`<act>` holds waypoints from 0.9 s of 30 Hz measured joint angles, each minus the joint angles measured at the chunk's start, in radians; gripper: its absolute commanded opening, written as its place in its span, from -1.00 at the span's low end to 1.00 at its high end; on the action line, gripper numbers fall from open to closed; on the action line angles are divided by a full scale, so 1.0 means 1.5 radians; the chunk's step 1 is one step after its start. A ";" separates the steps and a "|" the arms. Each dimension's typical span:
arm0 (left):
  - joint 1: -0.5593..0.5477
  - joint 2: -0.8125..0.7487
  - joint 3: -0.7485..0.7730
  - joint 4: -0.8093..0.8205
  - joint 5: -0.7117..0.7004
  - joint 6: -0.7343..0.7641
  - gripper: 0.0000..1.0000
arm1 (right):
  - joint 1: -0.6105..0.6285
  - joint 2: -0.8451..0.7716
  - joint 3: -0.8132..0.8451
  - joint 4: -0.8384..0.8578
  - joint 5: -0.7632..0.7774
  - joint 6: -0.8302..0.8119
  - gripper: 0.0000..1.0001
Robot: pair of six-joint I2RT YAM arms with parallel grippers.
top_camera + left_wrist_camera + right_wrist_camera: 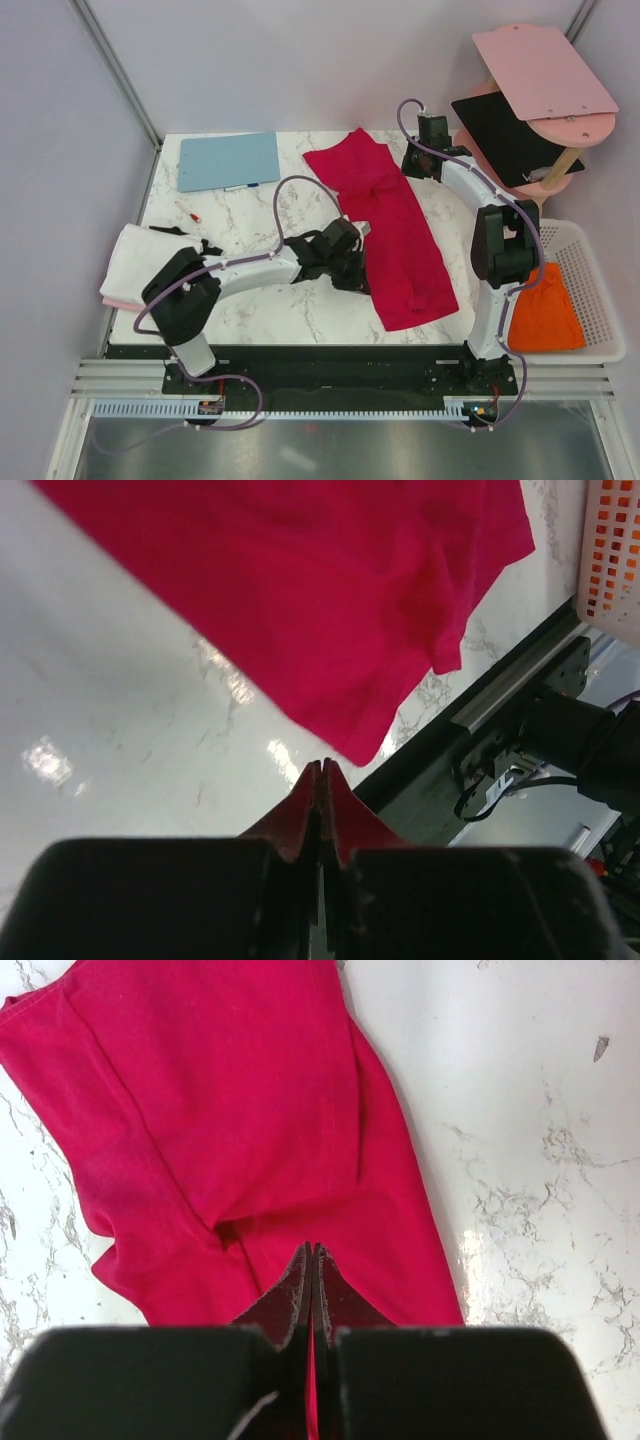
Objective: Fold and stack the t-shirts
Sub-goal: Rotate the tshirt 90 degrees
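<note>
Orange t-shirt [545, 310] in white basket [592, 252]; crimson t-shirt [390, 230] on table [260, 300].

White arm links [250, 270], black joints [503, 250], lilac looping cables [285, 193], black base plates [195, 380], dark wedge-shaped tool fingers [285, 1298]

A: What's on the worktop [290, 300]?
B: Crimson t-shirt [395, 235] partly folded over itself. Left of it: light-blue board [228, 160] at the far corner, white t-shirt [135, 255] folded atop pale pink t-shirt [113, 300] at the edge.
</note>
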 measured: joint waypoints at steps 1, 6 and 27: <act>-0.004 0.021 0.018 0.008 0.002 0.000 -0.96 | 0.000 0.000 0.000 0.000 0.000 0.000 -1.00; -0.031 0.136 0.079 0.033 0.022 0.000 -0.96 | 0.000 0.000 0.000 -0.001 0.002 0.000 -1.00; -0.040 0.143 0.004 0.076 0.013 -0.040 -0.96 | -0.006 0.020 0.000 -0.003 0.010 0.001 -1.00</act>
